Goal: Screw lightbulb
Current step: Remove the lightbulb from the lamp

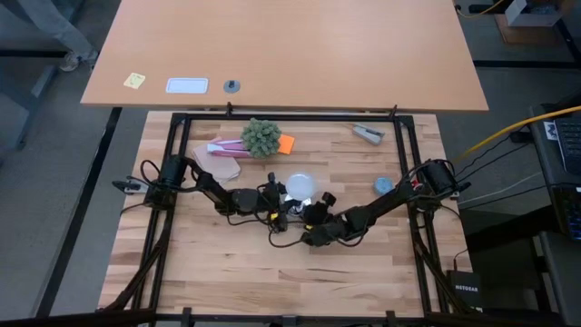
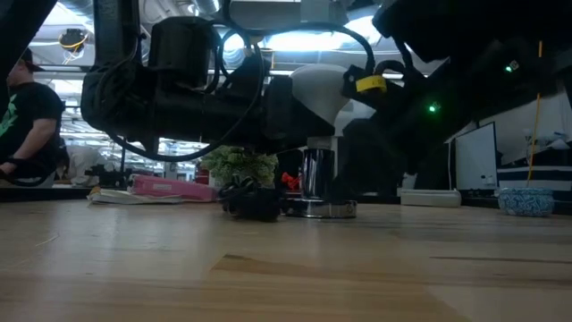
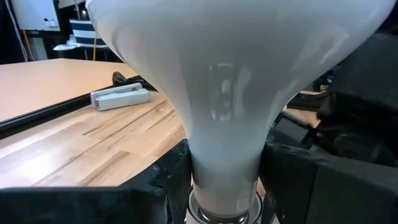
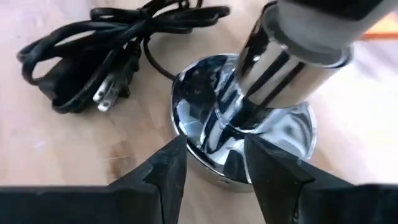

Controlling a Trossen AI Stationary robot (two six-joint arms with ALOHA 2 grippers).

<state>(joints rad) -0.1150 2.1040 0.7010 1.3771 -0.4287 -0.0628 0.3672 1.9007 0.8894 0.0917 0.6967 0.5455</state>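
The frosted white lightbulb (image 3: pixel 224 81) stands upright, dome up, with its neck on top of a chrome post (image 2: pixel 317 170). The post rises from a round chrome base (image 4: pixel 242 130) on the table. The bulb also shows in the high view (image 1: pixel 300 188) and the low view (image 2: pixel 320 89). My left gripper (image 3: pixel 225 186) comes from the table's left and is shut on the bulb. My right gripper (image 4: pixel 214 171) comes from the right and is open, its fingertips low at the base's rim. The black cord with its plug (image 4: pixel 93 62) lies bundled beside the base. My left gripper pinches the bulb's narrow neck (image 3: pixel 224 168) between its two fingers, just above the grey metal collar (image 3: pixel 224 213). The fingers come level from the table's left. The bulb stays upright on the post. My right gripper's fingertips (image 4: pixel 168 165) overlap the base's rim (image 4: pixel 208 152); whether they touch it I cannot tell.
A green pompom-like plant (image 1: pixel 261 136), an orange piece (image 1: pixel 287 143) and a pink pack (image 1: pixel 222 148) lie at the far left. A grey clip (image 1: pixel 368 133) and a blue bowl (image 1: pixel 383 184) lie toward the right. A black frame (image 1: pixel 290 116) rims the table. A person (image 2: pixel 27 116) sits beyond.
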